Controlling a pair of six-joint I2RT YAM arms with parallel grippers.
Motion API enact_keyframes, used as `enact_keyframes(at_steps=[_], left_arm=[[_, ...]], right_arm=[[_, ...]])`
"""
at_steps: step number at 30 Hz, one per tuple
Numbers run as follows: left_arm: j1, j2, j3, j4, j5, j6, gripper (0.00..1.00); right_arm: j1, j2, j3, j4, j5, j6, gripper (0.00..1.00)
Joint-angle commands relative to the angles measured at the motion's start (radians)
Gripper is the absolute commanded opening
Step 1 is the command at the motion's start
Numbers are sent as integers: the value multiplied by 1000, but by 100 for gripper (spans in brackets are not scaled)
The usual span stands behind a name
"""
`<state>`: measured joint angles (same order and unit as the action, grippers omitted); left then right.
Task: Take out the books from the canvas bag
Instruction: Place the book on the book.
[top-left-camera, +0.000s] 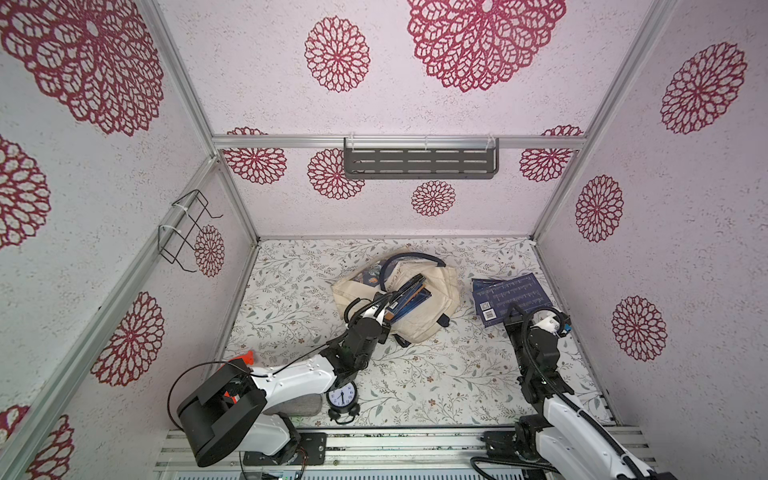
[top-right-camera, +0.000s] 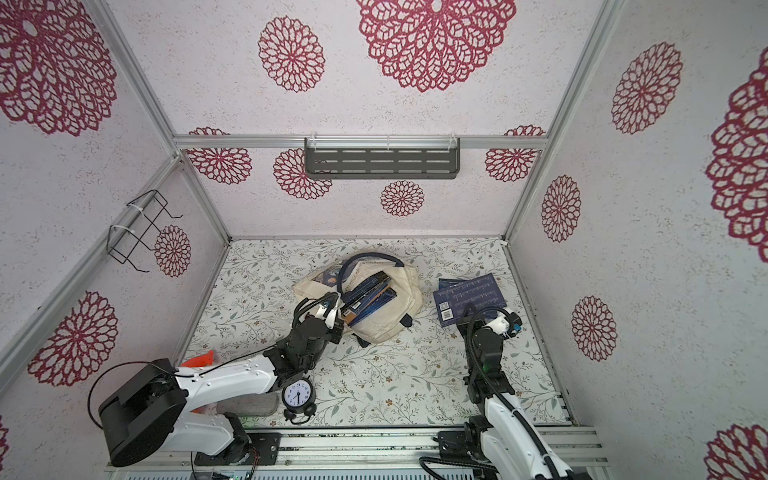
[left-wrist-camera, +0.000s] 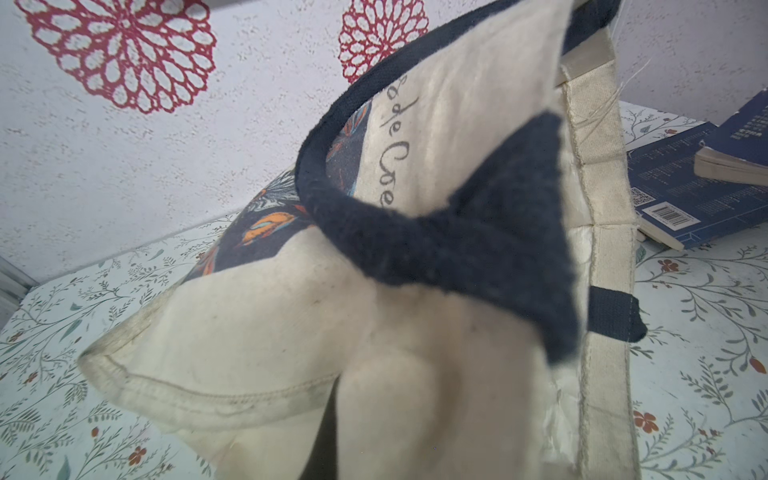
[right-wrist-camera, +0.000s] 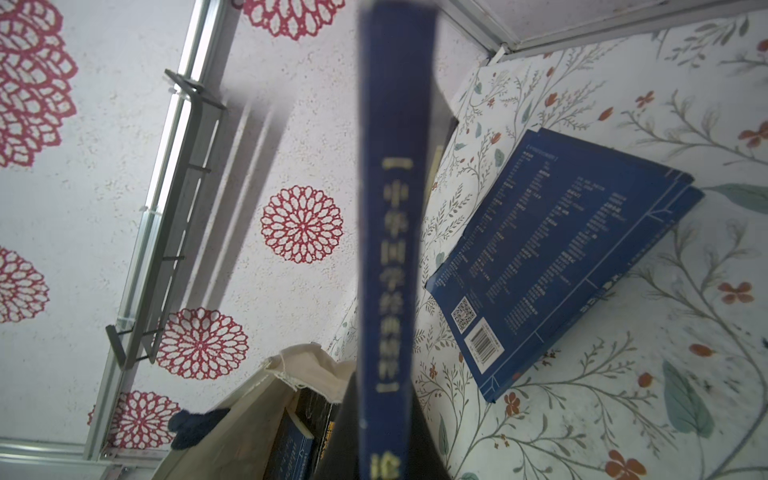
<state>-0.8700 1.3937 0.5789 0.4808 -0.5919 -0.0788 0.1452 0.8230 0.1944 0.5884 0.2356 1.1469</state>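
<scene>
The cream canvas bag (top-left-camera: 440, 286) (top-right-camera: 405, 282) lies slumped in the middle of the floral table, its navy handle (top-left-camera: 415, 255) arching over it. Several navy books (top-left-camera: 411, 297) (top-right-camera: 370, 297) stick out of its mouth. My left gripper (top-left-camera: 385, 300) (top-right-camera: 334, 309) is shut on the bag's near rim; in the left wrist view the canvas (left-wrist-camera: 291, 324) covers the jaws. My right gripper (top-left-camera: 512, 311) (right-wrist-camera: 384, 424) is shut on a navy book (right-wrist-camera: 390, 208) (left-wrist-camera: 731, 162), held spine toward the camera over the navy books (top-left-camera: 490, 309) (right-wrist-camera: 561, 257) that lie flat at the right.
A black alarm clock (top-left-camera: 341, 398) stands at the near edge under my left arm, next to a grey pad (top-left-camera: 305, 405) and an orange piece (top-left-camera: 248, 356). A wire rack (top-left-camera: 187, 232) hangs on the left wall, a grey shelf (top-left-camera: 419, 160) on the back wall.
</scene>
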Motion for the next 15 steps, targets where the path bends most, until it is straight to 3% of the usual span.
enact_keyframes(at_steps=[1,6,15], left_arm=[[-13,-9,19,36,18,8,0],[-13,-7,21,34,19,8,0],[-12,5,24,34,19,8,0]], right_arm=[[-26,69,-3,220,50,114,0],[-48,185,-6,275,126,197,0],[-86,467,30,425,73,271,0]])
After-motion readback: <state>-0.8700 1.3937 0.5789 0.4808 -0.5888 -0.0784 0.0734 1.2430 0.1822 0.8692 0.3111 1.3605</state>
